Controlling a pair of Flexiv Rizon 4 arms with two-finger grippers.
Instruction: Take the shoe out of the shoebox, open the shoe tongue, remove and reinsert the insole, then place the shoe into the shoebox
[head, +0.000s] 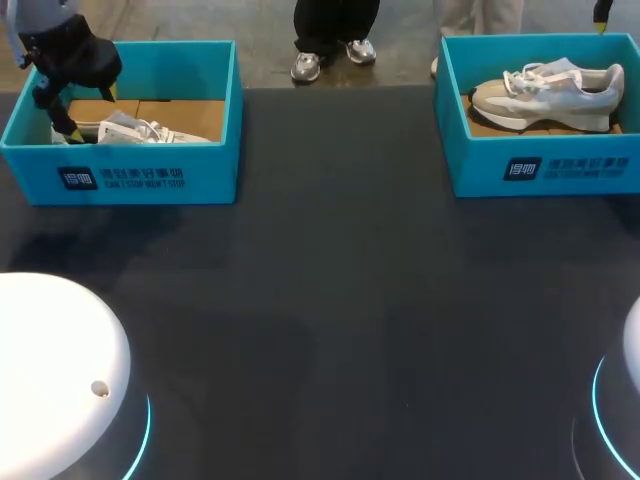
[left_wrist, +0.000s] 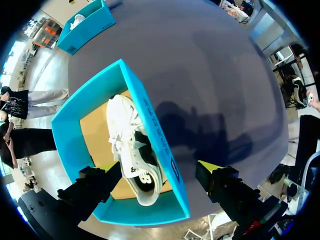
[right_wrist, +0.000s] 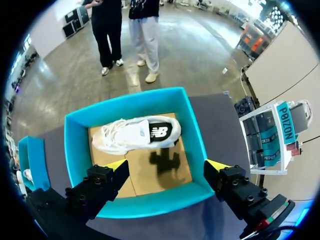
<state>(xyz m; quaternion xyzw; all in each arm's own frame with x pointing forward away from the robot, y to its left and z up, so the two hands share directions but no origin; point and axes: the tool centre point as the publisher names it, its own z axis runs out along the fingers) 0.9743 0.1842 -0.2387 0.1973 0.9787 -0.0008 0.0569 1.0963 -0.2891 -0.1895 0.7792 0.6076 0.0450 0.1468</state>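
Dark table (head: 330, 300). White mesh sneaker (head: 130, 130) lies inside teal cardboard shoebox (head: 150, 175); left gripper (left_wrist: 159, 169) above shoebox, fingers apart, empty. Right gripper (right_wrist: 167, 167) well right of shoebox, also spread. Looks like 0 steps done.

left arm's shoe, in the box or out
In the box. The shoe lies on the cardboard floor of the left shoebox, and the left gripper is open, not gripping it.

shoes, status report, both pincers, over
Left pincer open over left shoebox. Right pincer open over right shoebox. Left shoe and right shoe boxed, not gripped. Nothing in the way.
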